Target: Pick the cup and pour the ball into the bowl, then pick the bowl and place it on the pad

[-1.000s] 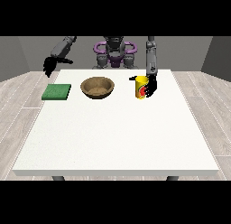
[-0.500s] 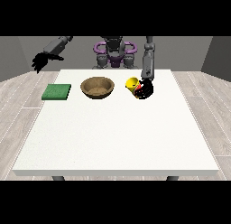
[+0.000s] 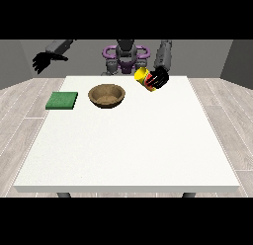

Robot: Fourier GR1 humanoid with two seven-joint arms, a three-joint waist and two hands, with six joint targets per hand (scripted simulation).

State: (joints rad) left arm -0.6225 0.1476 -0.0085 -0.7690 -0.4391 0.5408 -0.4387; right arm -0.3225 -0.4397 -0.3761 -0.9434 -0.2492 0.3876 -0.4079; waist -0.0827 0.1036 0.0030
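White flat table (image 3: pixel 128 150) bears round wooden bowl (image 3: pixel 106 96), square green pad (image 3: pixel 62 100).

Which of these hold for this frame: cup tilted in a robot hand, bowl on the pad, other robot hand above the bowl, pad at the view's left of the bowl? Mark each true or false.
1. The yellow cup is tilted and held off the table by the robot hand at the view's right. True.
2. The bowl sits on the green pad. False: it rests on the white table, beside the pad and apart from it.
3. The robot hand at the view's left hangs above the bowl. False: it is raised beyond the table's left edge, holding nothing.
4. The pad lies at the view's left of the bowl. True.
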